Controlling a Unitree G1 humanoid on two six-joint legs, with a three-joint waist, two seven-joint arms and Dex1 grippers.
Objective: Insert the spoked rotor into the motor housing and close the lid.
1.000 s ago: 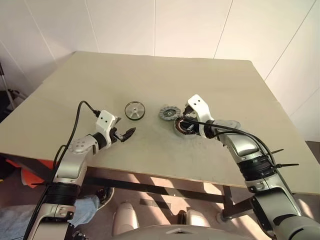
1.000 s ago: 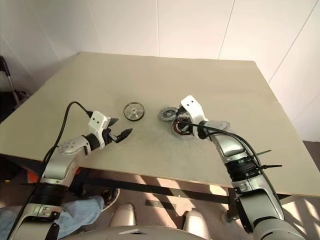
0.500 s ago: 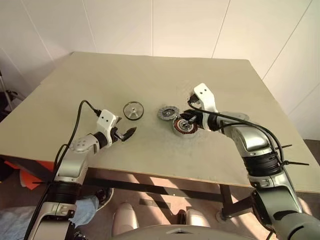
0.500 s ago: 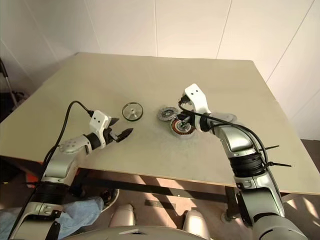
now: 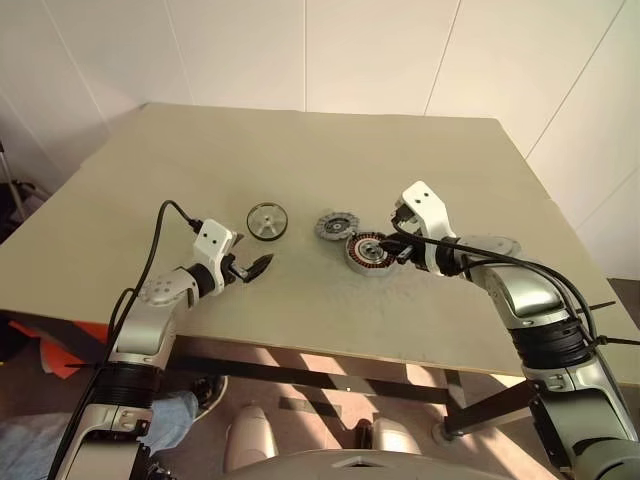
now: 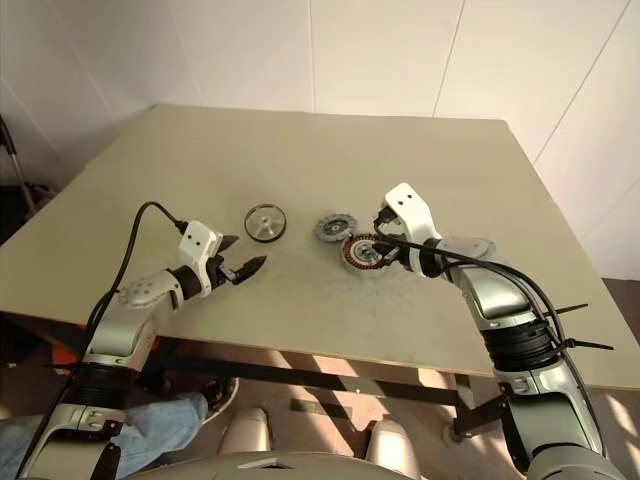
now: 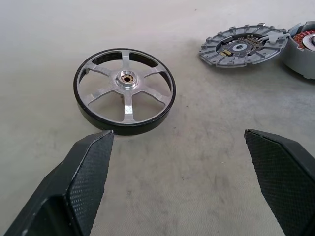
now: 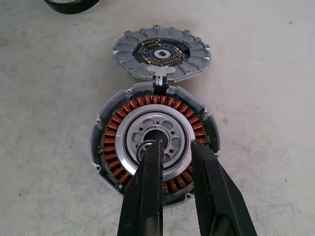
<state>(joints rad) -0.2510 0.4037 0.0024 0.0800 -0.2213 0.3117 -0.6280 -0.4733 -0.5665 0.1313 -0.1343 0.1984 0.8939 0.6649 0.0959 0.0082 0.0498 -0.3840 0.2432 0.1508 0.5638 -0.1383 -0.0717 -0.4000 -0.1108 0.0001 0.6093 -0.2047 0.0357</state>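
Observation:
The spoked rotor (image 5: 267,221), a six-spoked silver wheel with a black rim, lies flat on the table, left of centre. My left gripper (image 5: 250,268) hovers open just short of the rotor (image 7: 124,90), with nothing between its fingers. The motor housing (image 5: 368,250), with its ring of copper coils (image 8: 110,135), sits to the right. The lid (image 5: 337,224), a finned grey disc (image 8: 161,52), lies open beside the housing, joined to its rim by a small tab. My right gripper (image 5: 392,252) hangs just above the housing's hub, its fingers (image 8: 147,167) narrowly apart and empty.
The beige table (image 5: 200,160) has bare room all around the parts. Its front edge runs just below both arms. A small thin ring (image 8: 145,144) lies on the housing's hub. A person's leg in jeans (image 5: 170,415) shows under the table's front left.
My right gripper has lifted and drawn back to the right, still over the housing, so more of the coils now show. The left gripper and the rotor have not moved.

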